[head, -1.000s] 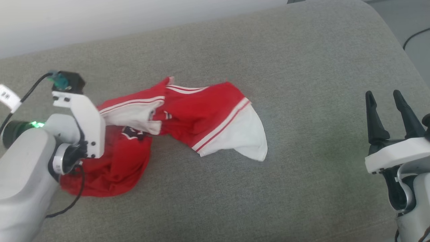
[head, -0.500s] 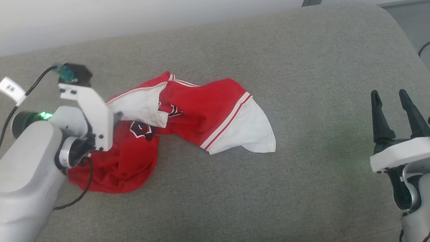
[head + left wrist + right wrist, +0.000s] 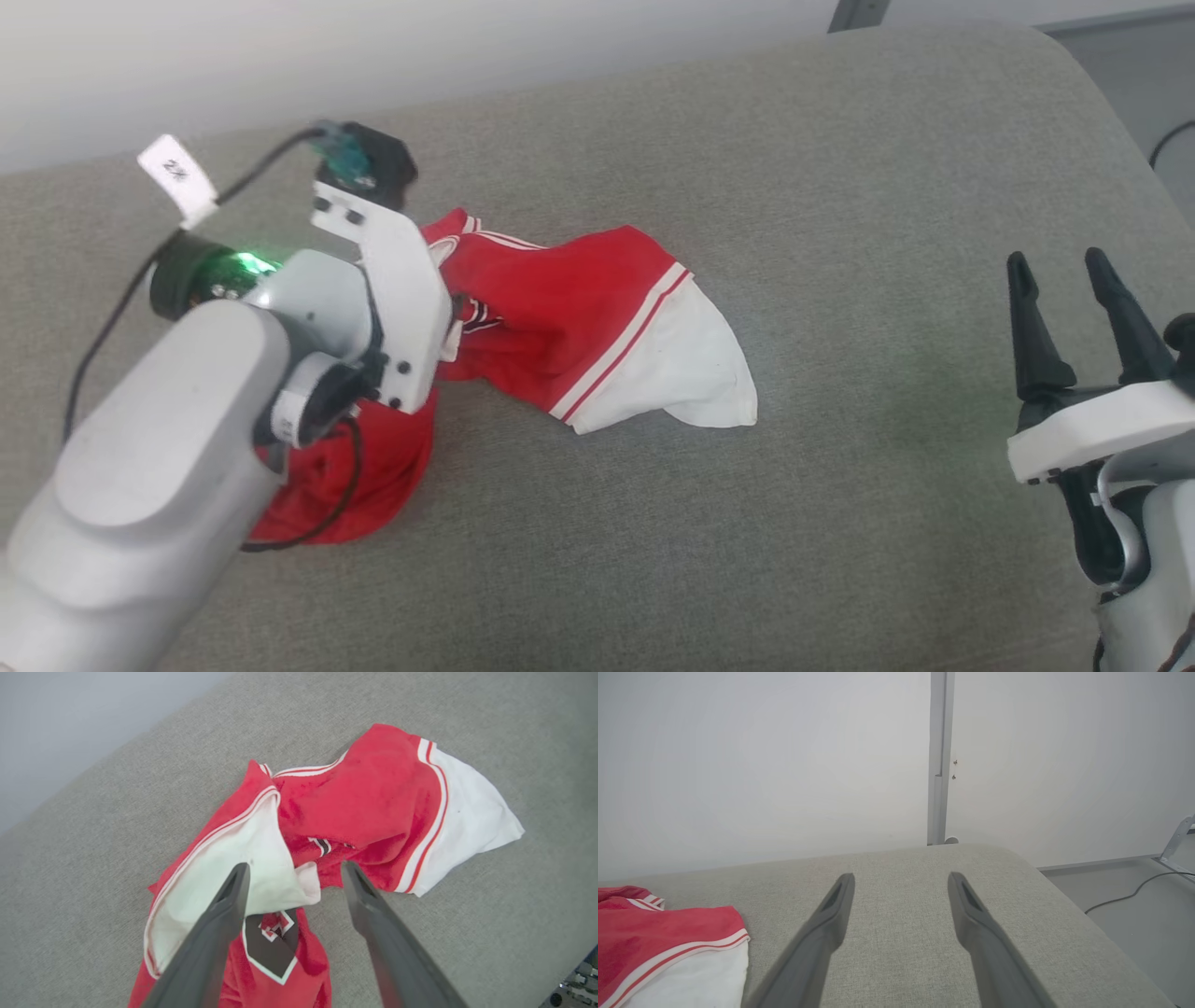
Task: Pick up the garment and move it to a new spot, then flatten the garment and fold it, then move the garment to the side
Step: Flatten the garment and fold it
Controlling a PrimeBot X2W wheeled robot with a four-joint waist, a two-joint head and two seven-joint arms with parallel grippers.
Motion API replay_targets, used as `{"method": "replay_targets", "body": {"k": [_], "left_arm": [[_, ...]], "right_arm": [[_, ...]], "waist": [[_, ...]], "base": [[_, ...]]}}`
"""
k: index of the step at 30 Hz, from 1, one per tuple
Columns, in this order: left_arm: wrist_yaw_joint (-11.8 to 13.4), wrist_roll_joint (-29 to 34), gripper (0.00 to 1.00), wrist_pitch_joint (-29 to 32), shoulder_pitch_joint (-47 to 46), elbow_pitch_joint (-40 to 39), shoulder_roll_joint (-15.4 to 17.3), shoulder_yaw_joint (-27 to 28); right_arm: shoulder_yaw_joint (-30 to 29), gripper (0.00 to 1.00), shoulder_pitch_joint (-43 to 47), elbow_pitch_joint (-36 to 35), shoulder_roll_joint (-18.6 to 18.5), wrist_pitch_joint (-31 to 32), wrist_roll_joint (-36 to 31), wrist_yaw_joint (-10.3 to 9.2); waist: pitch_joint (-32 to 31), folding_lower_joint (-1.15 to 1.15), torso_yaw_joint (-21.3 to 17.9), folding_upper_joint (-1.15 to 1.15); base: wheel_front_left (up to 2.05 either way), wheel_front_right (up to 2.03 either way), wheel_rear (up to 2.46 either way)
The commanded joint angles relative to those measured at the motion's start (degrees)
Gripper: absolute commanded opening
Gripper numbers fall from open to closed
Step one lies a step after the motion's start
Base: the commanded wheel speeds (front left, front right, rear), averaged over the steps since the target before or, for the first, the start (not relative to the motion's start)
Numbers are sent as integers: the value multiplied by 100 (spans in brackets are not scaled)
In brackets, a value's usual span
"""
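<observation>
Left wrist view had the left gripper point(image 3: 295, 865) wide open, empty, over the light, floppy-looking garment point(image 3: 373, 798), probably best pinched at its white sleeve point(image 3: 467, 807); right gripper point(image 3: 901, 876) open too.

The right gripper point(image 3: 901, 877) holds its two dark fingers spread wide above a grey fabric cushion point(image 3: 1017, 938). The red-and-white garment point(image 3: 668, 938) lies crumpled on the cushion to the left. Beyond, a grey post point(image 3: 941, 756) stands against a white wall point(image 3: 738, 765). A black cable point(image 3: 1125, 896) lies on the floor to the right.
</observation>
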Motion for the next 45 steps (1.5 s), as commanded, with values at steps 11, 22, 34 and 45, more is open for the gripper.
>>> {"method": "replay_targets", "body": {"k": [11, 22, 34, 45], "left_arm": [[207, 499, 44, 74, -6, 454, -1, -400], [118, 560, 0, -200, -274, 887, 54, -356], [767, 579, 0, -374, -328, 701, 966, 407], [1059, 475, 0, -1091, -159, 1711, 1281, 927]], "right_arm": [[127, 100, -80, 80, 21, -82, 100, -4], [71, 100, -96, 182, -24, -163, 131, -4], [-88, 100, 41, 50, -77, -64, 46, -4], [-20, 100, -88, -87, -195, 24, 115, -4]], "waist": [[186, 0, -253, 0], [243, 0, -204, 0], [238, 0, 118, 0], [499, 0, 146, 0]], "base": [[0, 0, 0], [0, 0, 0], [0, 0, 0], [0, 0, 0]]}}
